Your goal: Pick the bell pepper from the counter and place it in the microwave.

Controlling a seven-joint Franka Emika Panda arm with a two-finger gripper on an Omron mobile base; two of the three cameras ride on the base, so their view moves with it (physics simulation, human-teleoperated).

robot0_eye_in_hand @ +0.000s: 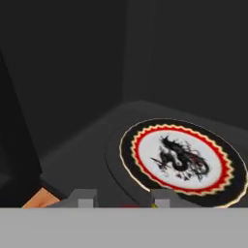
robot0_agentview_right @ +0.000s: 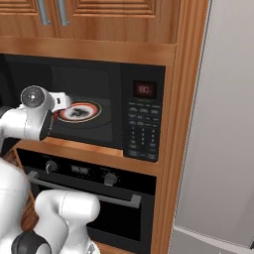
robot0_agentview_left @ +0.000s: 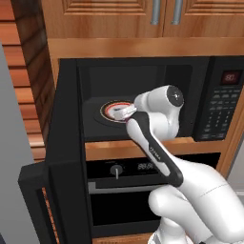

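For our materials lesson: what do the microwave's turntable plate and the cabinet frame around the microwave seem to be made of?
Turntable plate: probably glazed ceramic, judging by its smooth white centre with a printed black figure and red-and-black scalloped rim.
Cabinet frame: looks like varnished wood, warm orange-brown with visible grain lines.
Both are rendered, so these are impressions only.
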